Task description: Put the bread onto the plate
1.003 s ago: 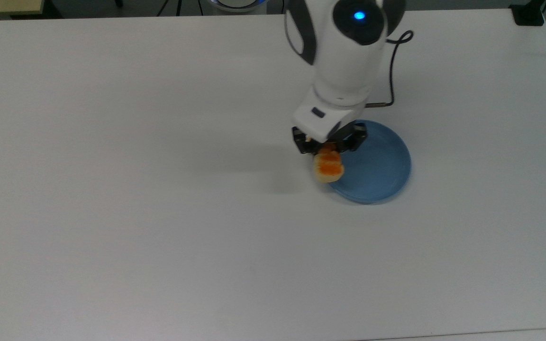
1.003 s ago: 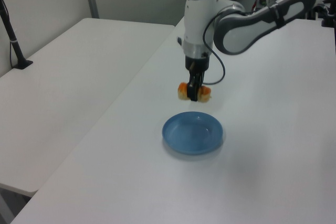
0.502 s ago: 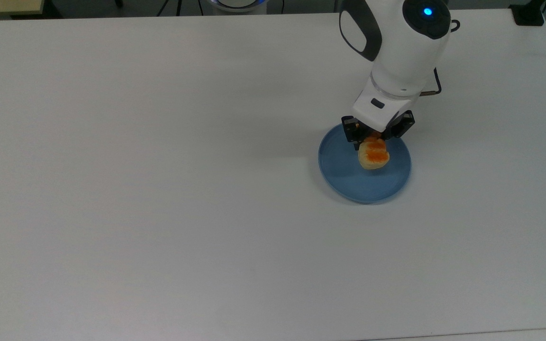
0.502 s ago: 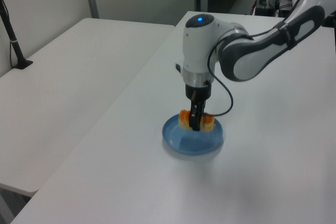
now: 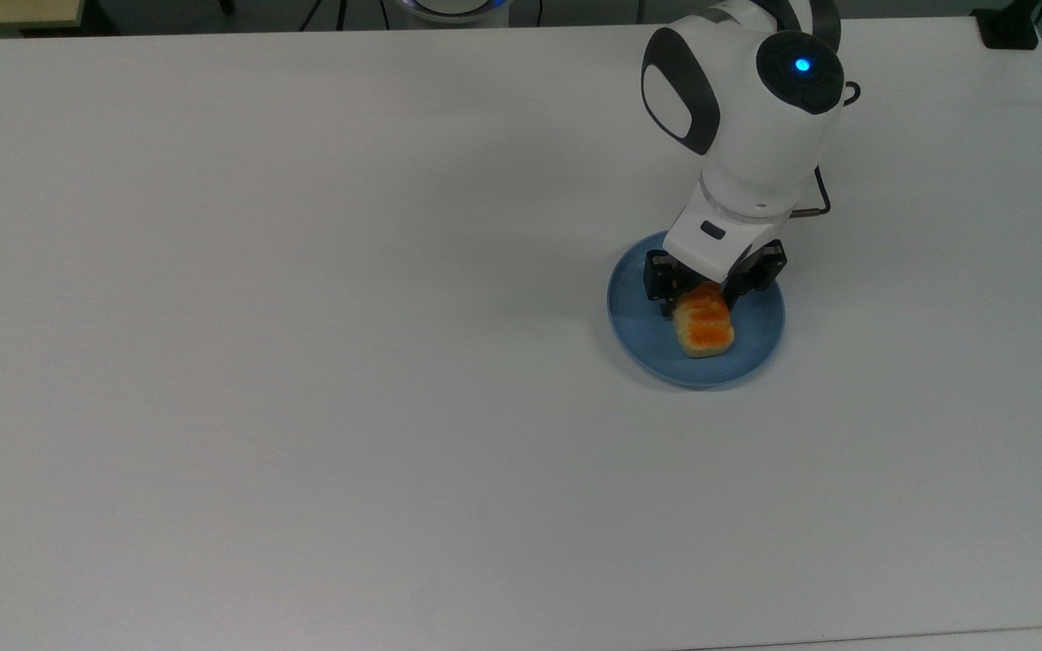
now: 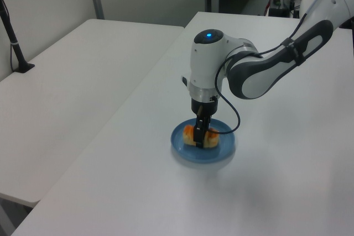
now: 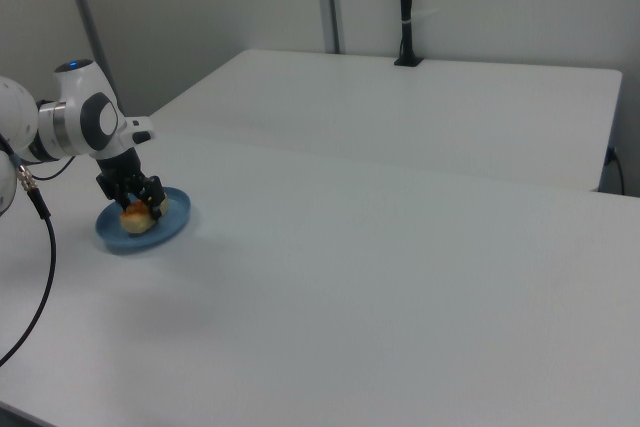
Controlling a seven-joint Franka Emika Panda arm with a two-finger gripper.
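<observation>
the bread lies on the plate, between the fingers of the pincer, which stand apart at its middle, released or barely touching. the pincer body hides that part. the arm points straight down over the bench.

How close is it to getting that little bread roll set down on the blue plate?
Nearly there. Carrying looks done: the bread sits low inside the plate, apparently resting on it. In hand: the claw is around the roll's middle, its fingers on either side, though I can't tell whether they have let go. What's left is opening for sure and lifting the arm away.
</observation>
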